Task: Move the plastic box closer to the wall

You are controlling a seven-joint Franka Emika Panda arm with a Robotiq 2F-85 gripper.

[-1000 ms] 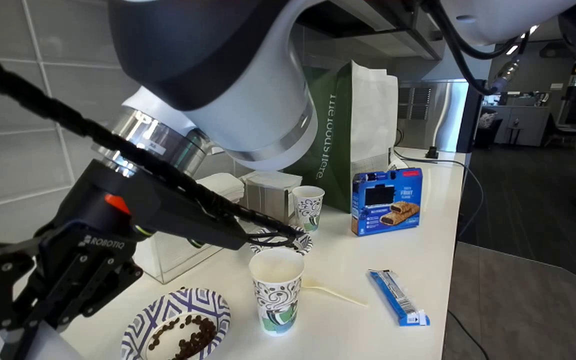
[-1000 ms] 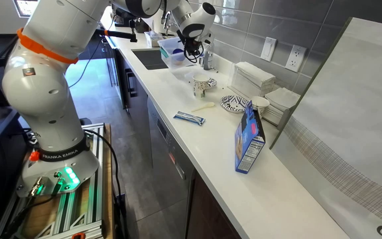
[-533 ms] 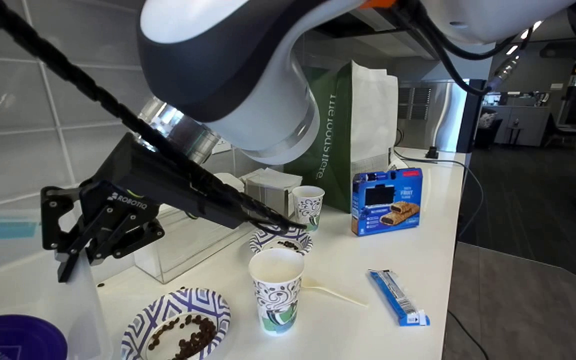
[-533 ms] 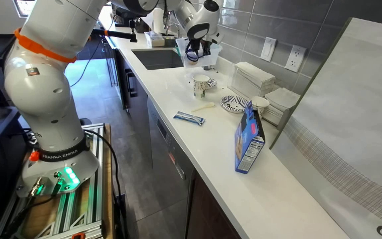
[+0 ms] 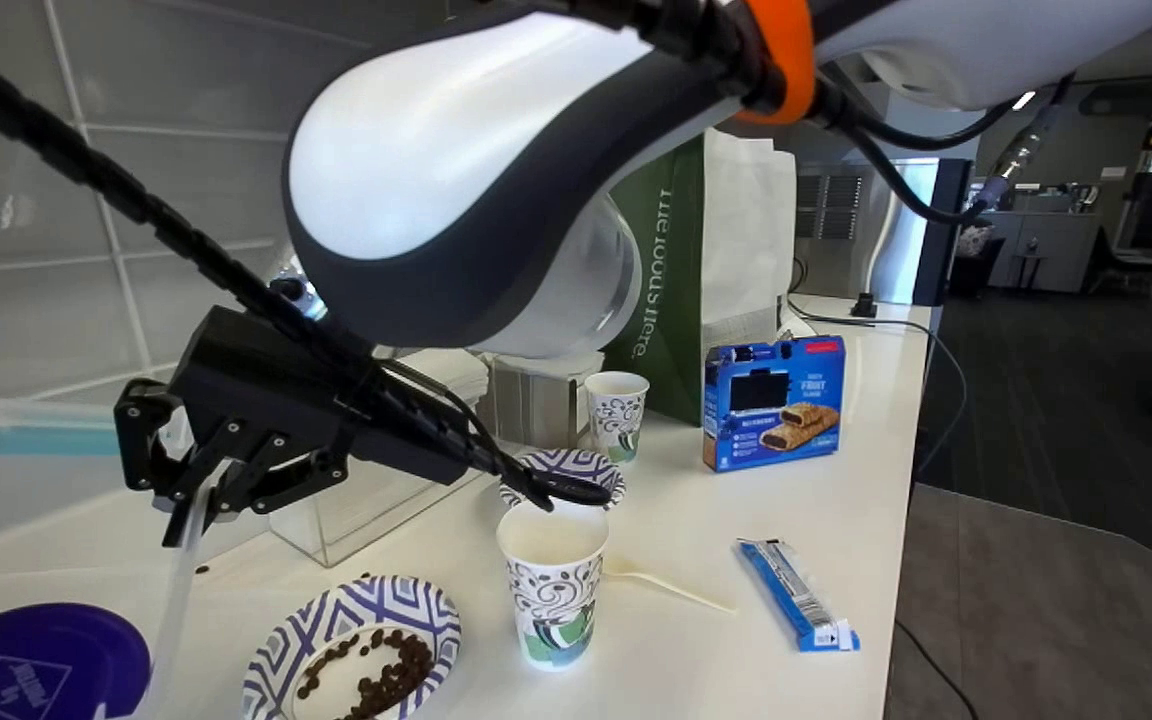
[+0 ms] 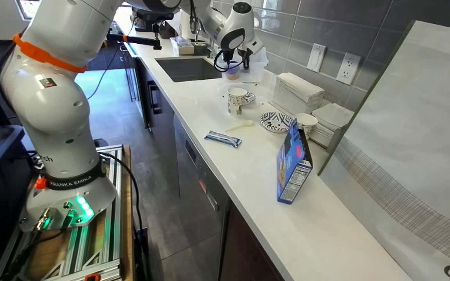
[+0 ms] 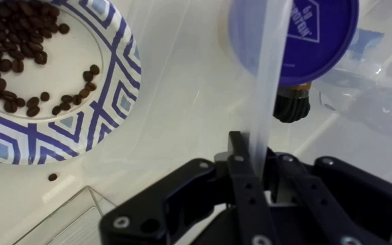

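My pincer (image 7: 254, 149) grips the clear storage bin (image 6: 257, 70), just shifted nearer the tiled wall (image 6: 330, 33) beyond my pincer; nearly done, I judge.

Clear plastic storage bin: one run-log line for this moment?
clear bin: edge clamped by black gripper | inside: round purple-lidded tub | grey tiled wall: nearby, contact unclear

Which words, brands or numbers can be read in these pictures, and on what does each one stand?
"FRANKA EMIKA": black band low on the robot arm
"rch", partly hidden: same arm
"6g PROTEIN": purple lid
"FRUIT": blue carton
"BLUEBERRY": same carton
"foods here.", start unclear: green bag side
"Ca", cut off: white bag side
Too small or blurred: the carton's fine print, print on the bar wrapper.
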